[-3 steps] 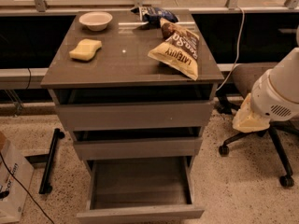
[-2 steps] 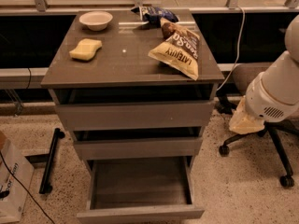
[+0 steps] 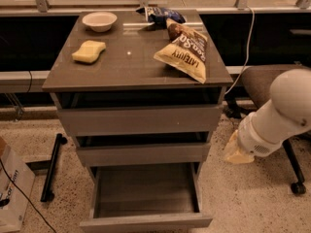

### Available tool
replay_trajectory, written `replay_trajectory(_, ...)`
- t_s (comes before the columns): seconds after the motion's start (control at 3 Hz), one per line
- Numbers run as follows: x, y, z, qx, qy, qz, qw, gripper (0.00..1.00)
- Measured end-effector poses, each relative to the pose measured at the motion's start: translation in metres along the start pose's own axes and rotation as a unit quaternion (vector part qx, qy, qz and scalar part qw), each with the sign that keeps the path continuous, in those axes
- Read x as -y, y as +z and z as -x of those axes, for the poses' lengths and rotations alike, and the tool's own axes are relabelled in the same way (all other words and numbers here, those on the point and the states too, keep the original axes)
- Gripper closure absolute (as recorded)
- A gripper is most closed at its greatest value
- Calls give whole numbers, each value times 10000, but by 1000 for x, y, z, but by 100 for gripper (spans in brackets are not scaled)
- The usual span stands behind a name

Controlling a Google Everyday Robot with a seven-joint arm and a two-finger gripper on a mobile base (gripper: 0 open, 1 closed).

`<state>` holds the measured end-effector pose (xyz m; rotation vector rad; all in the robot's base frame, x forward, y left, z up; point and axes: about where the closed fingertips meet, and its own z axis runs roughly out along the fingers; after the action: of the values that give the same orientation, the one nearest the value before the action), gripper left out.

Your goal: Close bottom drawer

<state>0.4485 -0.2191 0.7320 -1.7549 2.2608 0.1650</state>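
Camera view looks down on a grey three-drawer cabinet [image 3: 131, 76] standing on a speckled floor [image 3: 248, 203].

1. Bottom drawer [image 3: 146, 194]: pulled well out toward the camera. Its shallow grey box body is exposed from above, and its plain flat front panel lies at the lower edge of the frame. Nothing shows inside the box.
2. Middle drawer [image 3: 143, 154]: stands slightly forward of the cabinet body, with a dark gap above its front.
3. Top drawer [image 3: 141, 120]: likewise slightly forward, with a dark gap under the cabinet top.

Items on the cabinet top:
- A white bowl [image 3: 99, 21] at the back left.
- A yellow sponge [image 3: 89, 51] in front of the bowl, apart from it.
- A yellow chip bag [image 3: 184, 55] on the right, its lower corner reaching the right front edge.
- A blue bag [image 3: 163, 16] at the back, touching the upper end of the chip bag.

The white robot arm [image 3: 277, 115] enters from the right side. Its gripper [image 3: 237, 152] is the beige end piece, positioned to the right of the cabinet, level with the middle drawer, near the cabinet side and clear of every drawer. Whether the gripper is spread or pressed together cannot be told. It holds nothing visible.

An office chair [image 3: 265, 81] stands behind the arm. A black bar [image 3: 51, 166] lies on the floor to the left, beside a cardboard box [image 3: 12, 188].
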Motion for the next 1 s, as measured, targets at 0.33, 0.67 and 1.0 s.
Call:
replay_trajectory(0.33, -10, 64, -17, 212, -81, 226, 9995, 100)
replay_trajectory(0.67, -20, 149, -44, 411, 71, 957, 9945, 100)
replay_trajectory(1.0, -20, 149, -44, 411, 70, 957, 9945, 100)
